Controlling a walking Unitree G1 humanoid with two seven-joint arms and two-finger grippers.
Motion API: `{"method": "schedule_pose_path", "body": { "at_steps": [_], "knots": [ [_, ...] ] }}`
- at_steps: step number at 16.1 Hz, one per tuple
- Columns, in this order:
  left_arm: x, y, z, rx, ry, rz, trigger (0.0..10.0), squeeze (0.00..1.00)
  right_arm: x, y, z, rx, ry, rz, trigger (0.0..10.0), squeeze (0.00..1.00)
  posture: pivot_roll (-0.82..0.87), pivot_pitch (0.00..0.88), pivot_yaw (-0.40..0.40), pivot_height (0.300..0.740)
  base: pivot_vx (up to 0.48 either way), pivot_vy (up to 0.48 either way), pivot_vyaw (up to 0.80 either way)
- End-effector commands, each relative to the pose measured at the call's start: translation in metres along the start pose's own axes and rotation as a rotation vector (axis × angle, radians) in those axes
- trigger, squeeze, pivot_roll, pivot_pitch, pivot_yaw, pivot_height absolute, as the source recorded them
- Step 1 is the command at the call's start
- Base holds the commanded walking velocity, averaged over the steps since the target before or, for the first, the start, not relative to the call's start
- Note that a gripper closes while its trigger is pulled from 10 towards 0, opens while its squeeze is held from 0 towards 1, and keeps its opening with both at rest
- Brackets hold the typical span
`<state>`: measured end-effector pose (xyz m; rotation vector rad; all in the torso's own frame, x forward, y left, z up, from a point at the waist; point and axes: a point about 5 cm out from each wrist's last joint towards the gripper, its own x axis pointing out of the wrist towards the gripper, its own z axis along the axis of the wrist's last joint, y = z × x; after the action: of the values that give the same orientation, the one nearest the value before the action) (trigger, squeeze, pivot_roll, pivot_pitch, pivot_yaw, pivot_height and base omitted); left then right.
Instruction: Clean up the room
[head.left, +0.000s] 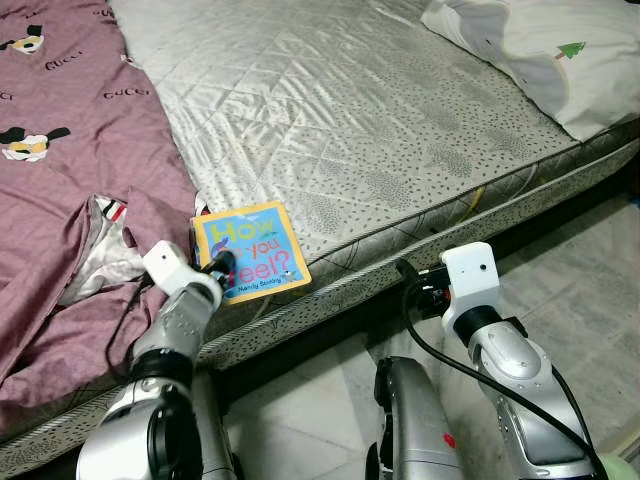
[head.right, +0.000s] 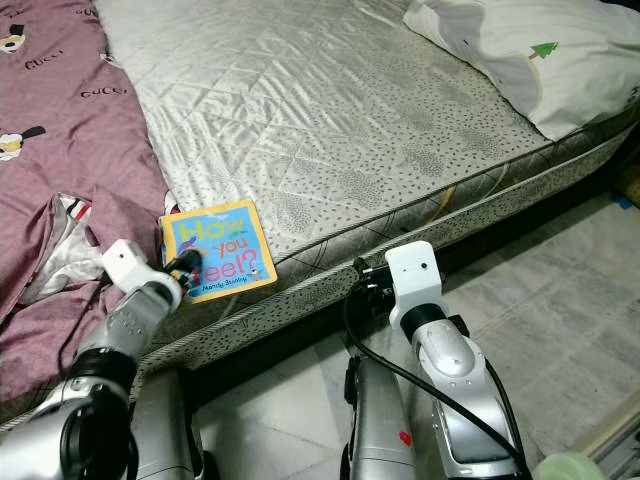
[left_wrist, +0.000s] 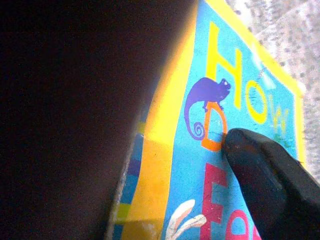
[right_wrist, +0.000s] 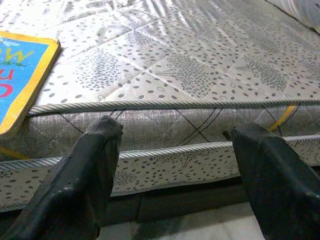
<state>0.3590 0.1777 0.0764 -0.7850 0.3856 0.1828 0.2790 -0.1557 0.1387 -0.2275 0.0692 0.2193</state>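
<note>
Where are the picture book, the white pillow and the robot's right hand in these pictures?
picture book (head.left: 250, 250), left eye view, middle of its blue cover.
white pillow (head.left: 540, 50), left eye view, its upper face.
right hand (right_wrist: 175, 145), right wrist view, midway between its two fingertips.

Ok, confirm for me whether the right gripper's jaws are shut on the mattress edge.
No: the right gripper has its jaws spread wide, hanging in front of the grey quilted mattress edge and gripping nothing.

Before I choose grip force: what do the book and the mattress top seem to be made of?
The book looks like thick glossy board: stiff, flat cover, stacked page edges under the left gripper. The mattress top looks like quilted, satin-like fabric: diamond stitching with sheen, probably soft.
</note>
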Motion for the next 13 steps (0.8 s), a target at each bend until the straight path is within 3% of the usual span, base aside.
{"method": "schedule_pose_path", "body": {
  "at_steps": [1, 3, 5, 9, 13],
  "knots": [
    [0.002, -0.003, -0.005, -0.050, 0.018, -0.004, 4.2, 0.00, 0.001, -0.002, -0.001, -0.007, 0.001, -0.008, 10.0, 0.00, -0.15, 0.142, 0.010, 0.510, 0.000, 0.000, 0.00],
    [0.004, -0.008, 0.002, -0.095, -0.026, 0.021, 10.0, 0.00, 0.000, -0.003, -0.001, -0.014, -0.002, -0.016, 10.0, 0.00, -0.15, 0.141, 0.012, 0.510, 0.000, 0.000, 0.00],
    [0.005, -0.016, -0.001, -0.080, -0.008, -0.010, 10.0, 0.00, 0.000, -0.004, -0.001, -0.018, -0.004, -0.020, 10.0, 0.00, -0.16, 0.139, 0.014, 0.510, 0.000, 0.000, 0.00],
    [0.006, -0.010, 0.014, -0.201, -0.114, 0.033, 10.0, 0.00, 0.001, -0.004, -0.002, -0.032, -0.010, -0.023, 10.0, 0.00, -0.15, 0.134, 0.012, 0.510, 0.000, 0.000, 0.00],
    [0.007, -0.019, 0.027, -0.190, -0.155, 0.011, 10.0, 0.00, 0.002, -0.004, -0.001, -0.035, -0.016, -0.028, 10.0, 0.00, -0.15, 0.131, 0.014, 0.510, 0.000, 0.000, 0.00]
  ]
}}
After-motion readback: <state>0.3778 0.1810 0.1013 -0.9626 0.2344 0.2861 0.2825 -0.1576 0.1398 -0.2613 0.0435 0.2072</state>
